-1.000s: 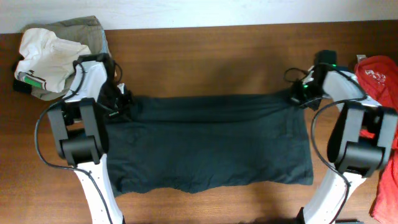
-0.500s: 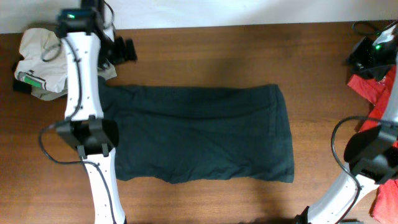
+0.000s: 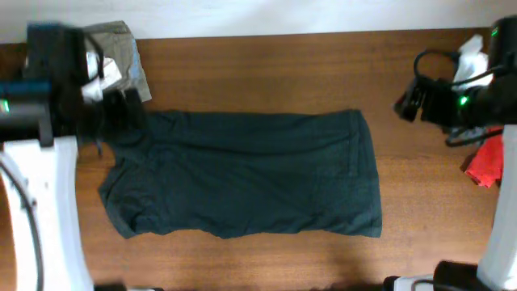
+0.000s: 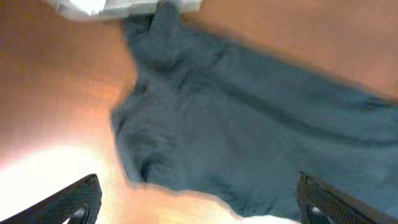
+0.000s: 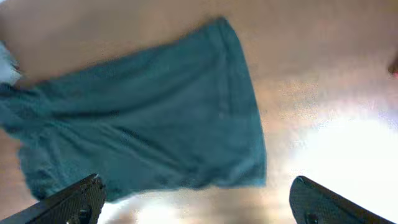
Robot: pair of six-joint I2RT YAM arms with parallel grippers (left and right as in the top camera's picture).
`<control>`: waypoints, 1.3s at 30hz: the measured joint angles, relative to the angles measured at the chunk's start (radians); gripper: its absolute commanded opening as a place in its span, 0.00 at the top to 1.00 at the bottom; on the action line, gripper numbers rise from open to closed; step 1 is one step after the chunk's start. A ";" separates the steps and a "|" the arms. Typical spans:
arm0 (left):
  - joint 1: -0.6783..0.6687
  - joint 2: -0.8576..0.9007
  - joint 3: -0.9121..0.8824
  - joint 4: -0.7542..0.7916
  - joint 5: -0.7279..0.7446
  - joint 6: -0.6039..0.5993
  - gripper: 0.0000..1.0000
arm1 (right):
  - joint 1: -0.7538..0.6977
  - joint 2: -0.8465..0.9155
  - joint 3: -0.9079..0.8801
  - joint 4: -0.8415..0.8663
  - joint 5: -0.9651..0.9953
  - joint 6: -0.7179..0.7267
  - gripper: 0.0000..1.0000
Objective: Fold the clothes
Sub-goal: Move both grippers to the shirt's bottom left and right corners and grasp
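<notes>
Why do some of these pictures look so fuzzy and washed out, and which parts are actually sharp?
Overhead view: the dark T-shirt and the table are sharp, but the left arm and right arm are smeared. Left wrist view: everything is soft, with white glare on the wood at lower left. Right wrist view: also soft, with a bright patch bleaching the table at right.
</notes>
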 measured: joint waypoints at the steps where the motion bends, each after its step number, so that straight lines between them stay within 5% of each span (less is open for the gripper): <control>1: 0.000 -0.075 -0.116 0.028 -0.010 -0.015 0.01 | 0.005 -0.027 -0.063 0.000 0.018 0.004 0.01; 5: 0.000 -0.333 -0.586 0.145 -0.028 -0.109 0.01 | 0.007 -0.096 -0.288 0.015 0.048 0.007 0.00; 11: 0.120 -0.340 -0.975 0.351 -0.015 -0.192 0.01 | 0.007 -0.093 -0.668 0.216 -0.031 -0.005 0.00; 19: 0.266 -0.238 -1.069 0.476 0.043 -0.237 0.01 | 0.038 -0.097 -1.036 0.457 -0.145 -0.006 0.00; 29: 0.451 -0.051 -1.203 0.748 0.053 -0.254 0.02 | 0.128 -0.097 -1.056 0.551 -0.179 0.004 0.01; 31: 0.451 -0.021 -1.246 0.817 0.053 -0.255 0.09 | 0.128 -0.097 -1.056 0.551 -0.179 0.008 0.02; 34: 0.452 0.010 -1.263 0.869 0.055 -0.259 0.38 | 0.128 -0.097 -1.056 0.550 -0.179 0.007 0.00; 35: 0.452 0.015 -1.260 0.886 0.048 -0.259 0.68 | 0.128 -0.097 -1.056 0.549 -0.179 0.009 0.01; 39: 0.453 0.026 -1.250 0.914 0.048 -0.258 0.72 | 0.089 -0.097 -1.057 0.513 -0.073 0.116 0.01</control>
